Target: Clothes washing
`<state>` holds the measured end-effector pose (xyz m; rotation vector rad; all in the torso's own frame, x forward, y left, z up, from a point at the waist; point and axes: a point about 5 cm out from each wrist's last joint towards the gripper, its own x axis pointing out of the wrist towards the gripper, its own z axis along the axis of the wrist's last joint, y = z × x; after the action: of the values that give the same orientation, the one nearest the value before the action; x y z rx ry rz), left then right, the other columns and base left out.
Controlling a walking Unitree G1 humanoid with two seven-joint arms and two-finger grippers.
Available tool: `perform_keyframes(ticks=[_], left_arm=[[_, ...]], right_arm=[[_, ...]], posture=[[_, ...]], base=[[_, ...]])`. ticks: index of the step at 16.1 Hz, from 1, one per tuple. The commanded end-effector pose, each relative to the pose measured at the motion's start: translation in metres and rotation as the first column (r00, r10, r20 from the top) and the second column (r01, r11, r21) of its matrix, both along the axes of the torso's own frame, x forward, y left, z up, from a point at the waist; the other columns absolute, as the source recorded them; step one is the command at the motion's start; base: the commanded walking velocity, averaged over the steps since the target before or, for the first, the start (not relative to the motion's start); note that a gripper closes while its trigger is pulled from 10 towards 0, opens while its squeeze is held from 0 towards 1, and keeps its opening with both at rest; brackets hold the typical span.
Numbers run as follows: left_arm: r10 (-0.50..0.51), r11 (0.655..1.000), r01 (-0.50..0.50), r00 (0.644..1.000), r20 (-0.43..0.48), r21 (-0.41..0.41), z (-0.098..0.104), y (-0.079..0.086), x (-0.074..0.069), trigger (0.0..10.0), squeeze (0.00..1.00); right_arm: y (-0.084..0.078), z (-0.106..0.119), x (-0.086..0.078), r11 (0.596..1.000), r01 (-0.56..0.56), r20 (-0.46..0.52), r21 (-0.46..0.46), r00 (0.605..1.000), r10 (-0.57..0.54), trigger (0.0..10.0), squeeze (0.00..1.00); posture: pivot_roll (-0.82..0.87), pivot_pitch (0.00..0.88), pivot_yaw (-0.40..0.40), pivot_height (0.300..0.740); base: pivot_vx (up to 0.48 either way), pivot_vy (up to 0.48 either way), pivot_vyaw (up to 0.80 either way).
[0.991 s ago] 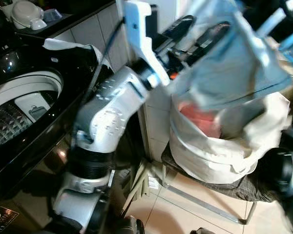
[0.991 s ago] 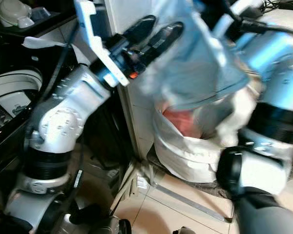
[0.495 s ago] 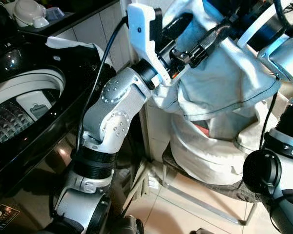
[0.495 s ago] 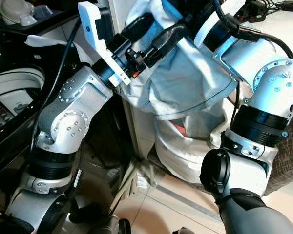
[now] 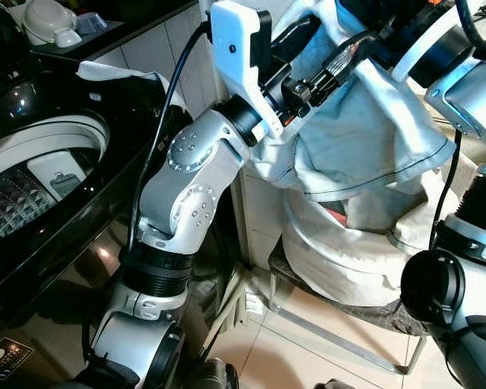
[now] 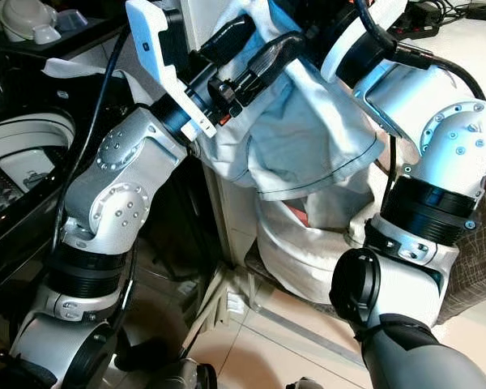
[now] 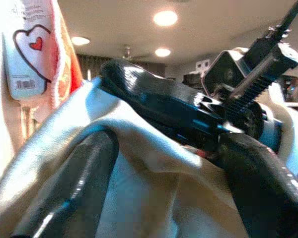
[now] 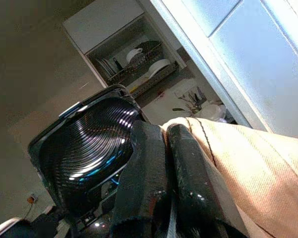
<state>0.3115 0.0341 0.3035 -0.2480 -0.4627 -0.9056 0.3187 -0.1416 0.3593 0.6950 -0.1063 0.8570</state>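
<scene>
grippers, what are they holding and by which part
Only the right one holds a pale blue garment above the laundry bag: the right gripper pinches its stitched edge, the left gripper is open around bunched cloth beside it.

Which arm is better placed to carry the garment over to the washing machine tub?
Probably the left. The left gripper is open around the pale garment on the side nearer the washing machine tub; the right gripper grips it farther away.

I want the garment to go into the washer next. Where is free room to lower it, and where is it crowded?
The washer drum is open on the robot's left, and room shows inside its white rim. It is crowded above the laundry bag: the right gripper holds the garment there, and the left is open around it.
</scene>
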Motion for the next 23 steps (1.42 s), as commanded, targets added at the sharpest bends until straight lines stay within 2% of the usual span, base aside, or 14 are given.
perform_keyframes(ticks=[1,8,15,16,17,18,19,21,23], left_arm=[[0.106,0.993,-0.100,0.989,-0.105,0.058,-0.019,0.011,0.017,0.0,0.00],[0.144,0.988,-0.136,0.982,-0.118,0.075,-0.022,0.016,0.023,0.0,0.00],[0.254,0.967,-0.253,0.962,-0.101,0.027,-0.016,0.031,0.032,0.0,0.00],[0.294,0.956,-0.294,0.951,-0.092,0.016,-0.014,0.038,0.035,0.0,0.00],[0.312,0.950,-0.312,0.946,-0.088,0.011,-0.013,0.041,0.036,0.0,0.00],[0.371,0.929,-0.371,0.926,-0.068,0.008,-0.008,0.055,0.041,0.0,0.00],[0.412,0.911,-0.413,0.909,-0.053,0.004,-0.003,0.065,0.045,0.0,0.00],[0.477,0.879,-0.477,0.879,-0.011,0.006,0.007,0.083,0.049,0.0,0.00],[0.550,0.833,-0.552,0.833,0.057,0.024,0.021,0.104,0.055,0.0,0.00]], right_arm=[[0.014,0.017,-0.018,0.994,-0.108,0.117,-0.010,0.987,0.109,0.0,0.00],[0.016,0.015,-0.021,0.993,-0.114,0.119,-0.011,0.986,0.114,0.0,0.00],[0.017,0.013,-0.022,0.994,-0.106,0.112,-0.012,0.988,0.106,0.0,0.00],[0.016,0.013,-0.022,0.995,-0.097,0.115,-0.014,0.989,0.098,0.9,0.00],[0.016,0.013,-0.023,0.996,-0.092,0.118,-0.016,0.989,0.093,0.9,0.00],[0.014,0.014,-0.025,0.992,-0.121,0.132,0.031,0.984,0.116,10.0,0.00],[0.011,0.014,-0.027,0.993,-0.114,0.142,0.030,0.984,0.109,10.0,1.00],[0.005,0.013,-0.032,0.995,-0.101,0.161,0.017,0.982,0.096,10.0,1.00],[-0.002,0.013,-0.038,0.996,-0.090,0.199,-0.003,0.976,0.088,10.0,1.00]], posture=[[-0.08,0.000,0.109,0.740],[-0.08,0.000,0.114,0.740],[-0.08,0.000,0.117,0.740],[-0.08,0.000,0.117,0.740],[-0.08,0.000,0.117,0.740],[-0.08,0.000,0.120,0.740],[-0.08,0.000,0.122,0.740],[-0.08,0.000,0.123,0.740],[-0.07,0.000,0.126,0.740]], base=[[0.000,0.000,0.00],[0.000,0.000,0.00],[0.000,0.000,0.00],[0.000,0.000,0.00],[0.000,0.000,0.00],[0.000,0.000,0.00],[0.000,0.000,0.00],[0.000,0.000,0.00],[0.000,0.000,0.00]])
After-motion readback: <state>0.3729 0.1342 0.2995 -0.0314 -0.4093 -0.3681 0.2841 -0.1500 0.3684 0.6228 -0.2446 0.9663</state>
